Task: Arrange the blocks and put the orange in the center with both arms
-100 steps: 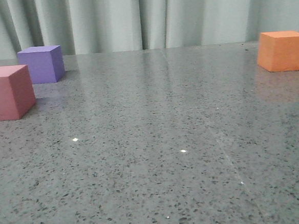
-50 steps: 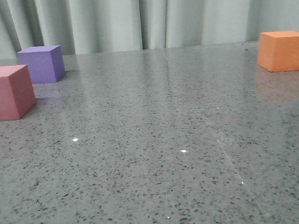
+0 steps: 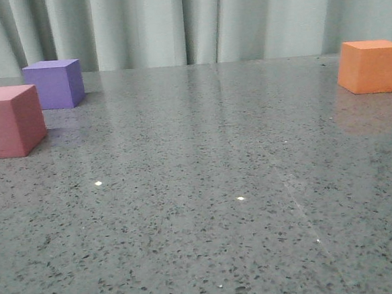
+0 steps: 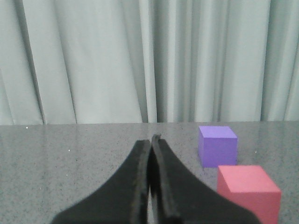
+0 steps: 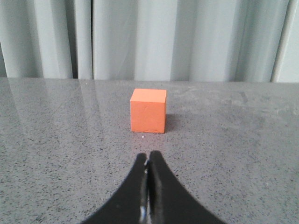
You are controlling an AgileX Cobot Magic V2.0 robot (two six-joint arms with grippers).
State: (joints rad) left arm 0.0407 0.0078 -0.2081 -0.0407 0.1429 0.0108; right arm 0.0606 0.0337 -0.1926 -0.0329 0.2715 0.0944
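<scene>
**Orange cube sits ahead of closed right fingers, untouched**

The orange cube [image 3: 371,66] rests on the speckled grey table [image 3: 205,187] near its far right edge, in front of the pale curtain [image 3: 187,23]. In the right wrist view the right gripper [image 5: 148,164] has its black fingers pressed together, holding nothing; the cube stands straight ahead of the tips, apart from them, with bare tabletop between.

The pink-red cube [image 3: 9,121] stands at the table's left edge, the purple cube [image 3: 54,83] just behind it toward the far edge, the two apart. The left gripper [image 4: 152,140] is likewise pressed together and empty; both cubes lie ahead and off to one side of its tips.
</scene>
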